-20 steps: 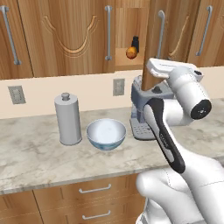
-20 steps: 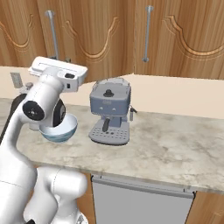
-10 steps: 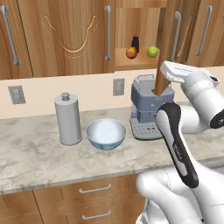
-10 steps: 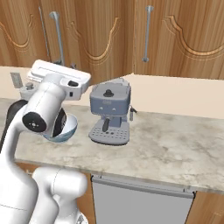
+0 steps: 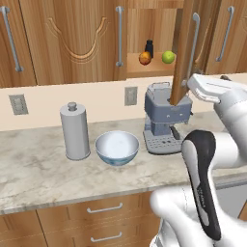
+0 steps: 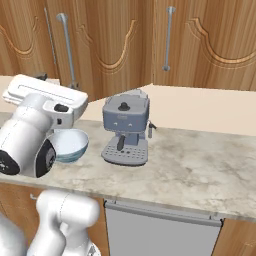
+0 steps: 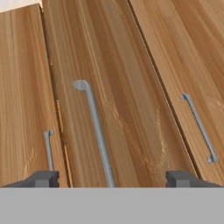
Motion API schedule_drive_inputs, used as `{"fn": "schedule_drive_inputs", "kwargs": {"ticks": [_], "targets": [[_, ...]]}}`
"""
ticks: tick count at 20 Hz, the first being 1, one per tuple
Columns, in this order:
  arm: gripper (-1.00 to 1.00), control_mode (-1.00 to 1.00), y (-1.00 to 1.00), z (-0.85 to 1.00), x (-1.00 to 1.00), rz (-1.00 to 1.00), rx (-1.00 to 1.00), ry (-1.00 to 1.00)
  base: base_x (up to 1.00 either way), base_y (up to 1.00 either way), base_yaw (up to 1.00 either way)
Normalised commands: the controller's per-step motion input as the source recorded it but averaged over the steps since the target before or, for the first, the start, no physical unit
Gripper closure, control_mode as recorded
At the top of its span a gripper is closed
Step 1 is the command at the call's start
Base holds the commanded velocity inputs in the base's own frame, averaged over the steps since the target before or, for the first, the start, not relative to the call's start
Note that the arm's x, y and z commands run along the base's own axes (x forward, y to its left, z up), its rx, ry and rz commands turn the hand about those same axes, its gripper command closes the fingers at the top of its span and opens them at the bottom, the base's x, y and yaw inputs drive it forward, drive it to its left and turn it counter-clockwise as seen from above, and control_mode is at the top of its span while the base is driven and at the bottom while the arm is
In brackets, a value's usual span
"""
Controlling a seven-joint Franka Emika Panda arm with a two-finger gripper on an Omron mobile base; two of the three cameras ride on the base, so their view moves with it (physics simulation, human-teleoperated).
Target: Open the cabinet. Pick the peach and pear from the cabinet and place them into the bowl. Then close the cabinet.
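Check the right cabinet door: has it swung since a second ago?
Yes. The right cabinet door has swung further open, away from the shut left door; the peach and pear now show on the shelf.

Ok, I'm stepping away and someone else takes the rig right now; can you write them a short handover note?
Gripper: open, fingers wide either side of the silver handle, holding nothing.
Cabinet: right door swung out edge-on, left door shut.
Peach and pear sit on the shelf inside, beside a small dark bottle.
Bowl: empty on the counter between the grey canister and the coffee machine.
Done: cabinet opened. Left: move both fruits into the bowl, close the cabinet.
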Motion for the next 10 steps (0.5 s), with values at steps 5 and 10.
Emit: {"fn": "schedule_drive_inputs", "kwargs": {"ticks": [5, 10], "targets": [[-1.0, -1.0, 0.97, -0.27, -0.46, -0.23, -0.08, 0.04, 0.0, 0.0, 0.0], [-1.0, -1.0, 0.93, -0.57, 0.37, -0.34, -0.15, 0.14, 0.0, 0.0, 0.0]]}}
